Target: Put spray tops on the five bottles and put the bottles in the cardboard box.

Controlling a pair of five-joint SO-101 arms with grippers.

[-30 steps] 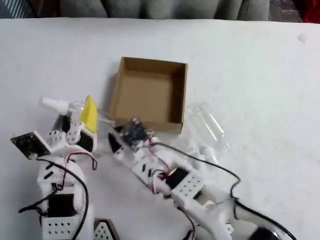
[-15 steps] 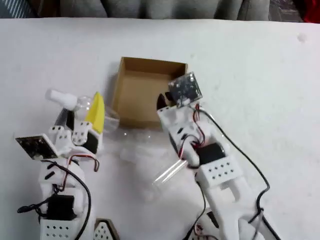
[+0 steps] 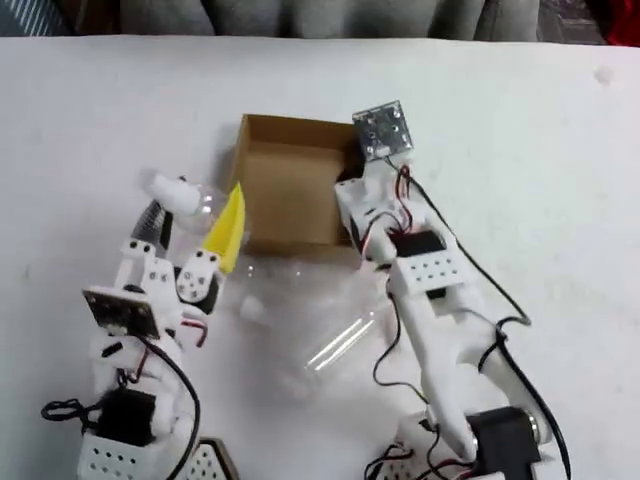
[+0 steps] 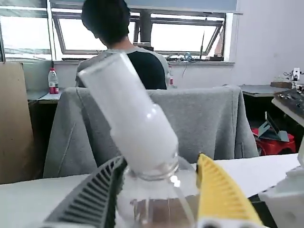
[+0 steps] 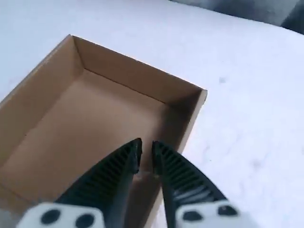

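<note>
In the high view, a capped bottle (image 3: 203, 205) is gripped by the left gripper (image 3: 198, 205) just beside the cardboard box (image 3: 285, 195). In the left wrist view, this bottle is clamped between the grey and yellow fingers (image 4: 95, 194). In the right wrist view, the right gripper (image 5: 145, 147) is seen above the box floor, closed on nothing.

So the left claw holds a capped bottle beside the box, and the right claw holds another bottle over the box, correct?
Not quite: the right claw over the box is empty, as the right wrist view shows. The left claw does hold a capped bottle.
</note>
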